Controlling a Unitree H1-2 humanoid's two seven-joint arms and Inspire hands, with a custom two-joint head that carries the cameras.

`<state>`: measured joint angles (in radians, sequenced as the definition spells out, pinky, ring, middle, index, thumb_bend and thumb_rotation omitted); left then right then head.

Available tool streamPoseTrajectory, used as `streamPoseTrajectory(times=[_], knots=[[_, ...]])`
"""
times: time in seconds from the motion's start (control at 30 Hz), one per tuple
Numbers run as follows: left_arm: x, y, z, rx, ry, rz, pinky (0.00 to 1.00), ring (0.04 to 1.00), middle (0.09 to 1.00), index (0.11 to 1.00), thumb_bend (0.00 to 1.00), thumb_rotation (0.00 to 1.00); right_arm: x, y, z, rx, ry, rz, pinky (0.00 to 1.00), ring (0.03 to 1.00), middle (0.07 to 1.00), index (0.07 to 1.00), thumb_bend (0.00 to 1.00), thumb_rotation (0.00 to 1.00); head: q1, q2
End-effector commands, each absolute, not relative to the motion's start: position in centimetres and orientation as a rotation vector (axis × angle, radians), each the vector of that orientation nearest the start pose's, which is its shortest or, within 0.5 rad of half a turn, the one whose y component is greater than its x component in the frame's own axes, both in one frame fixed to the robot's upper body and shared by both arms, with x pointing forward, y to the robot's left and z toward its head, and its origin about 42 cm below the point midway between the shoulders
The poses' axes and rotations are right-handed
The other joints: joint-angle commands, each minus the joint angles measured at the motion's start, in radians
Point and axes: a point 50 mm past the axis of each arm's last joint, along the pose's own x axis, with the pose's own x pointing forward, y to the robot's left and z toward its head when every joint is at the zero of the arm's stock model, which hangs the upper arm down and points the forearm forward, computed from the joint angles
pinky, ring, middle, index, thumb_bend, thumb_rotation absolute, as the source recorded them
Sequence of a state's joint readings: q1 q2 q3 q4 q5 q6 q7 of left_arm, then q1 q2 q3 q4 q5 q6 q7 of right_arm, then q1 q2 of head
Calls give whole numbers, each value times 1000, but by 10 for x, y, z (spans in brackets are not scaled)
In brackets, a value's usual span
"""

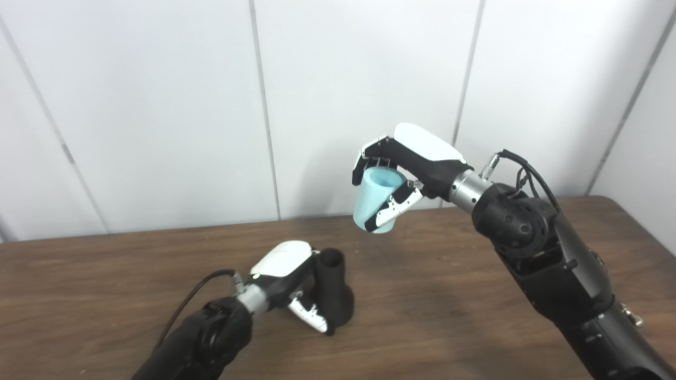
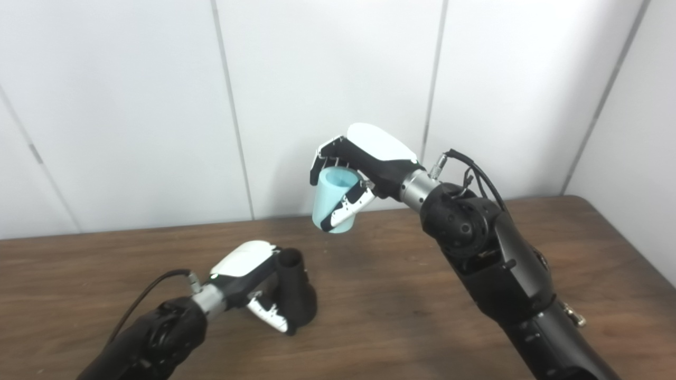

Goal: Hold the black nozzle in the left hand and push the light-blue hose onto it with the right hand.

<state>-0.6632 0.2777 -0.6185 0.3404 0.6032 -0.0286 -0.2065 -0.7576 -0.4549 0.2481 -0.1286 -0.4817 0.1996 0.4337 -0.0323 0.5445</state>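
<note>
The black nozzle [image 1: 334, 290] stands upright on the brown table [image 1: 449, 316], narrow neck up and wider base down. My left hand [image 1: 293, 287] is partly closed around it from the left, fingers wrapped round the base. The light-blue hose [image 1: 376, 199], a short tapered tube, is held in the air above and to the right of the nozzle, well apart from it. My right hand [image 1: 404, 166] is shut on the hose, fingers over its top rim and thumb along its front side. In the right eye view the hose [image 2: 334, 199] hangs over the table's back edge.
White wall panels [image 1: 158, 105] rise right behind the table's far edge. The table's right corner [image 1: 607, 203] lies behind my right arm. Bare brown tabletop stretches between the two arms.
</note>
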Motion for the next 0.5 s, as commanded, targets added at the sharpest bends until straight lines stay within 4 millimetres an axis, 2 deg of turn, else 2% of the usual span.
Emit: streamPoseTrajectory(times=[0.0, 0.07, 0.27, 0.47], knots=[[413, 108, 138, 1270, -156, -857, 937, 560, 454, 497, 526, 0, 425, -201, 411, -1084, -626, 357, 384, 438, 482, 492, 521, 0, 18, 8], [413, 106, 139, 1274, -156, -851, 932, 559, 438, 500, 525, 0, 426, -196, 412, -1069, -625, 375, 349, 429, 488, 495, 520, 0, 27, 13], [411, 98, 142, 1283, -154, -840, 920, 568, 419, 500, 524, 0, 425, -190, 415, -1055, -630, 409, 340, 418, 496, 501, 518, 0, 44, 29], [411, 95, 145, 1298, -141, -838, 904, 618, 519, 464, 522, 0, 425, -181, 409, -1042, -627, 425, 346, 420, 497, 504, 518, 0, 51, 41]])
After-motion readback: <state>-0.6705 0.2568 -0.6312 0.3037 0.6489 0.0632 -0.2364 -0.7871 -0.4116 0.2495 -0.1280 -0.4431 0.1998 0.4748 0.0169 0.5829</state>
